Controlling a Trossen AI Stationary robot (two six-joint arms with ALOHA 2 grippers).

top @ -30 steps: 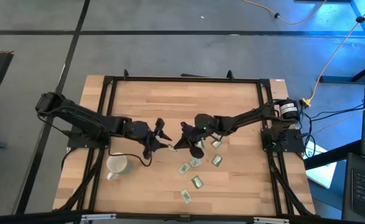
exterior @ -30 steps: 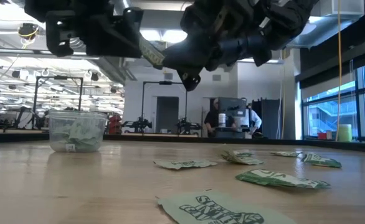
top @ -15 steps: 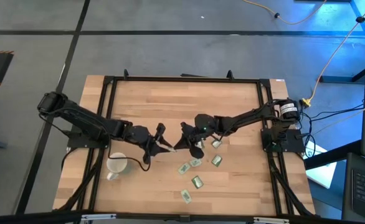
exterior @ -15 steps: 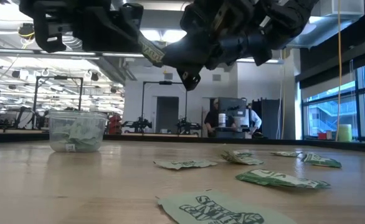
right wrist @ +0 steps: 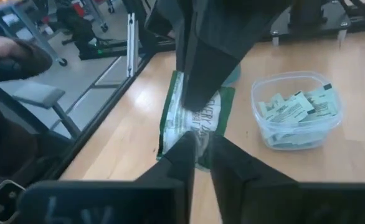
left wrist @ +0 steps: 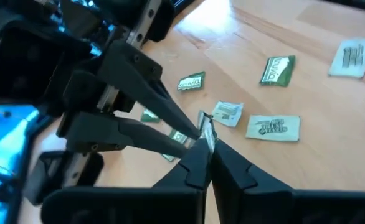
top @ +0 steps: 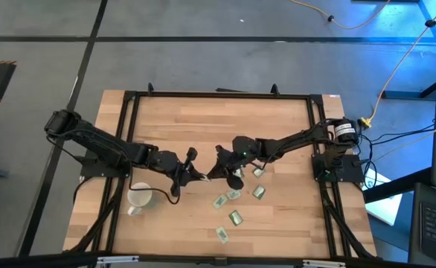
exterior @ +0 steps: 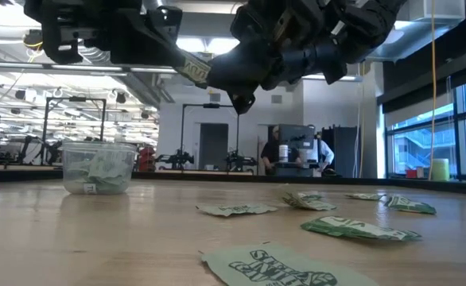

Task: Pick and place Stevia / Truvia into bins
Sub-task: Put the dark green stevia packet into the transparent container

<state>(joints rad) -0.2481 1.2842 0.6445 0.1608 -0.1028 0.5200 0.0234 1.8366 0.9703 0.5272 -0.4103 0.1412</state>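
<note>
Both arms meet above the middle of the wooden table, held clear of the surface. The left gripper and the right gripper face each other tip to tip, and the left is pinched narrow and the right is just opening on the same green-and-white Stevia sachet, which hangs between them in the air. In the left wrist view the sachet shows edge-on, clamped at the left gripper with the right arm's fingers opening around it from the far side. In the right wrist view the right gripper is letting go of the lower edge of the sachet; its print is blurred, only partly legible letters.

The clear plastic tub stands at 9 o'clock from the held sachet, near the left arm; it already holds several sachets, count not determinable.

Loose sachets on the table, all between 3 and 6 o'clock of the grippers: seven countable in the high view. The nearest one in the low view shows "STEVIA" lettering.

Beyond the table, a person stands at a distant workstation. Nothing lies between the grippers and the tub
</note>
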